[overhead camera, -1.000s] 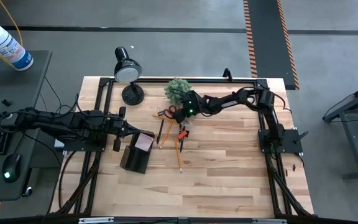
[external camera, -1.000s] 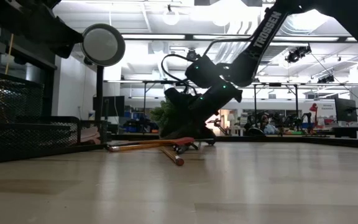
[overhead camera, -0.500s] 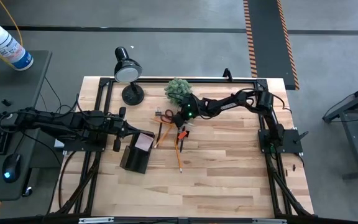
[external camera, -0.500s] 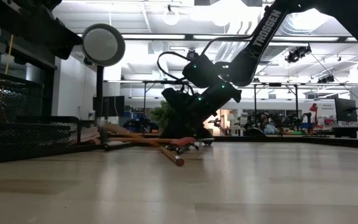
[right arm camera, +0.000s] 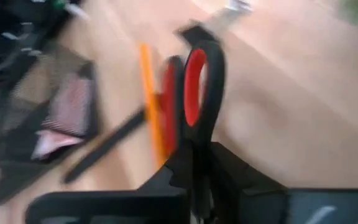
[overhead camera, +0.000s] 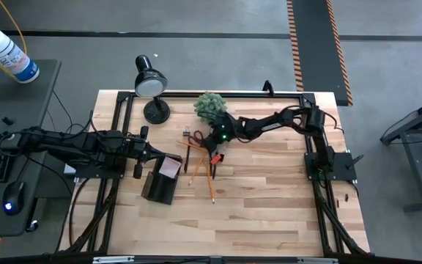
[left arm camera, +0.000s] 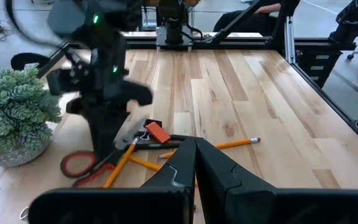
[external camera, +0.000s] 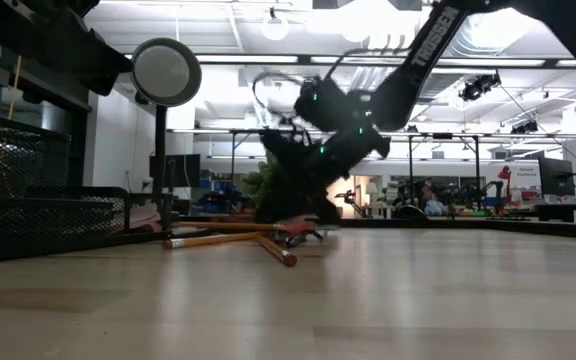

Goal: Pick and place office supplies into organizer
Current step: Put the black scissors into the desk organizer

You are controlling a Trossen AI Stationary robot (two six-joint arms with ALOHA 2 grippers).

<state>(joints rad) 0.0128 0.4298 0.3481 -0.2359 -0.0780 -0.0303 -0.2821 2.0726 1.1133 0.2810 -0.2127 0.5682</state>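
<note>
Scissors grabbed, box waits to the left

Wooden table [overhead camera: 269, 205] holds the black mesh organizer box [overhead camera: 160, 180] by the shut left claw [overhead camera: 139, 152]. Right claw [overhead camera: 212, 139] has closed on the red-handled scissors [right arm camera: 194, 81], so it must carry them left.

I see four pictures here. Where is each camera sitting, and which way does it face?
High view: above the table, looking straight down; both arms show, the right gripper at the scissors.
Low view: at table-top height, looking level across into the room; the right arm reaches down to the pencils.
Left wrist view: on the left arm, looking past its shut fingers toward the plant.
Right wrist view: on the right arm, fingers shut on the scissors.
Shared: the scissors and pencils show in both wrist views.
</note>
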